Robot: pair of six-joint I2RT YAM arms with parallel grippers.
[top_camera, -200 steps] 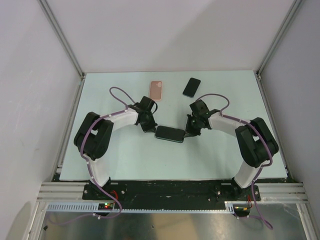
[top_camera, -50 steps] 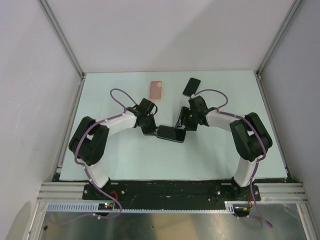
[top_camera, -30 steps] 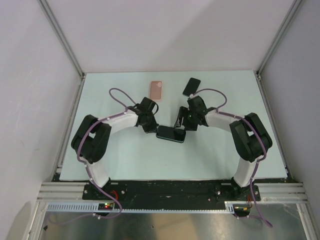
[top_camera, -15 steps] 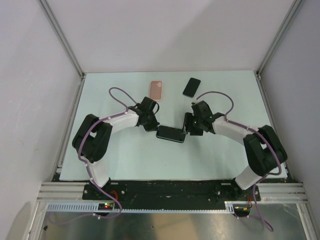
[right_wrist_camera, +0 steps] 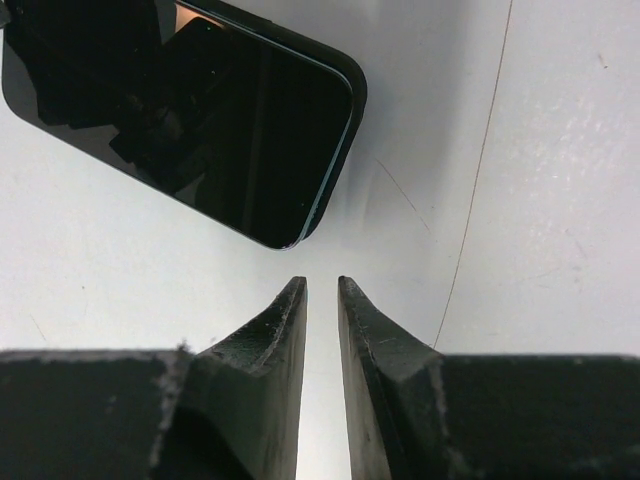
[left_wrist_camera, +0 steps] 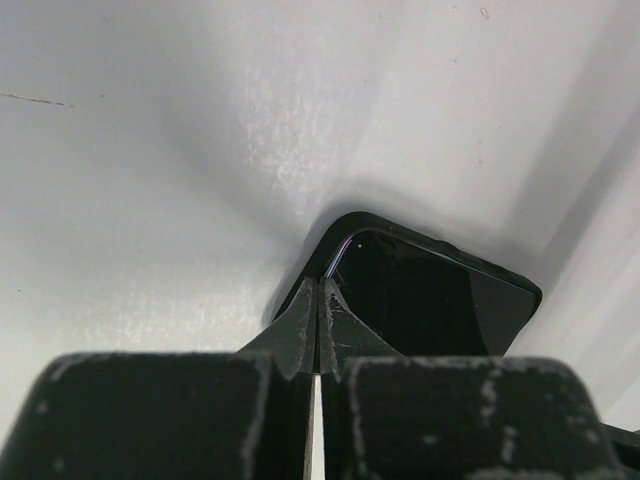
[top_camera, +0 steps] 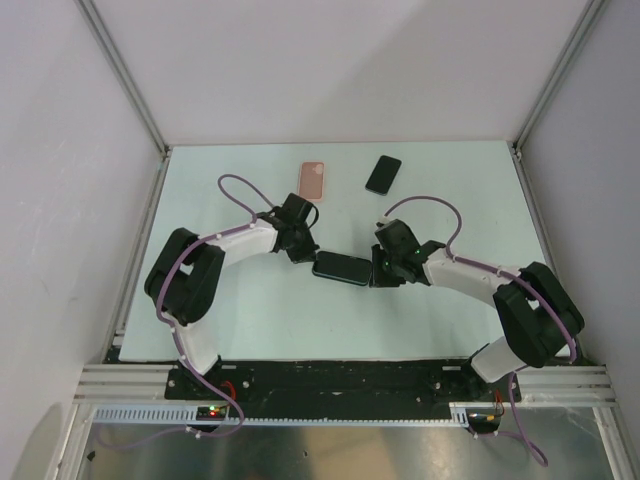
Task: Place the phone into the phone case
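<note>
- While I watch through the left wrist camera, the left claw (left_wrist_camera: pixel 318 290) is clenched, its two fingers pressed flat together with nothing between them.
- Its tips touch the near corner of the phone (left_wrist_camera: pixel 430 290), which lies flat on the surface (top_camera: pixel 250 320), screen up.
- A black rim (left_wrist_camera: pixel 345 222) wraps that corner of the phone; it looks like a case, but I cannot tell for sure.
- My right claw (right_wrist_camera: pixel 322 285) is almost clenched: only a narrow slit stays between its fingers, and it grasps nothing.
- Its tips sit low over the surface just beside the phone's other end, apart from it; whether they touch the surface I cannot tell.
- From the overhead camera I see the phone in the middle of the surface, lying crosswise between the two claws, left claw at one end, right claw at the other.
- Farther back, well apart from the phone, a pink case (top_camera: pixel 314 181) lies flat.
- Near it, to the right, rests a dark slab (top_camera: pixel 383 174); I cannot tell whether it is a phone or a case.
</note>
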